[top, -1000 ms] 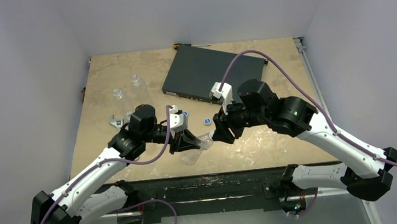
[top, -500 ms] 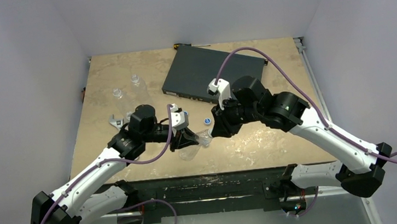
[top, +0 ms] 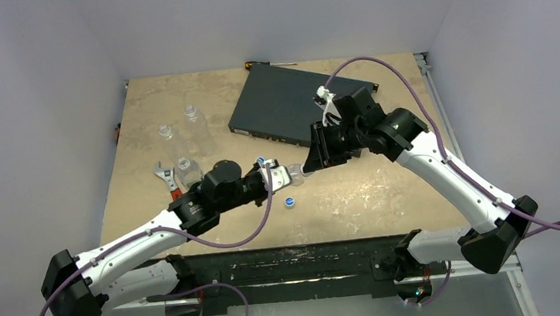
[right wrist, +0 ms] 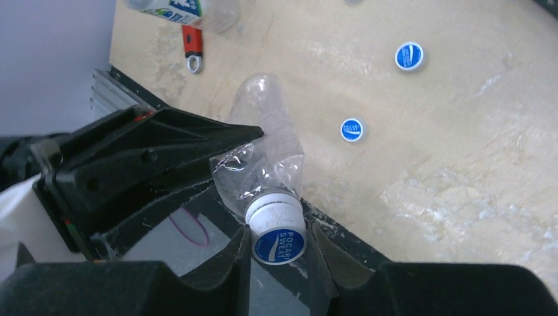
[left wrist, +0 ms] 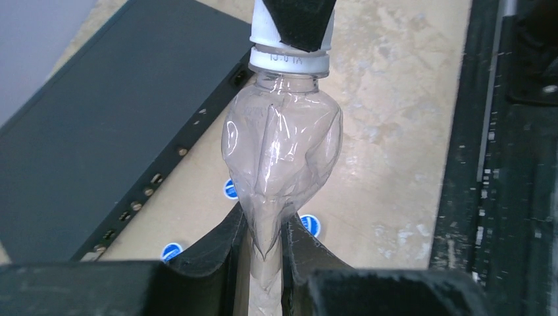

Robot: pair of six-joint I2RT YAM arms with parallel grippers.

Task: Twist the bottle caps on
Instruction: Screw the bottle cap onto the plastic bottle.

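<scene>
A crushed clear bottle (top: 291,175) hangs lying sideways between my two grippers, above the table. My left gripper (left wrist: 266,250) is shut on the bottle's (left wrist: 283,145) squashed lower body. On the neck sits a bottle cap (right wrist: 278,243), white-sided with a blue top, and my right gripper (right wrist: 278,255) is shut on it. In the top view the left gripper (top: 277,178) and right gripper (top: 308,164) face each other. Loose caps (top: 290,201) (top: 261,160) lie on the table; the left wrist view shows three (left wrist: 229,189) (left wrist: 309,225) (left wrist: 171,251).
A flat black box (top: 295,106) lies at the back centre, a screwdriver (top: 260,65) behind it. Three clear bottles (top: 166,132) (top: 194,120) (top: 185,167) stand at the left. A red-handled wrench (top: 166,177) lies beside them. The table's near edge (top: 308,242) runs just below the arms.
Both arms have carried the bottle away from the near edge toward the table's middle. The right gripper, partly open a second ago, has shut on the cap.
</scene>
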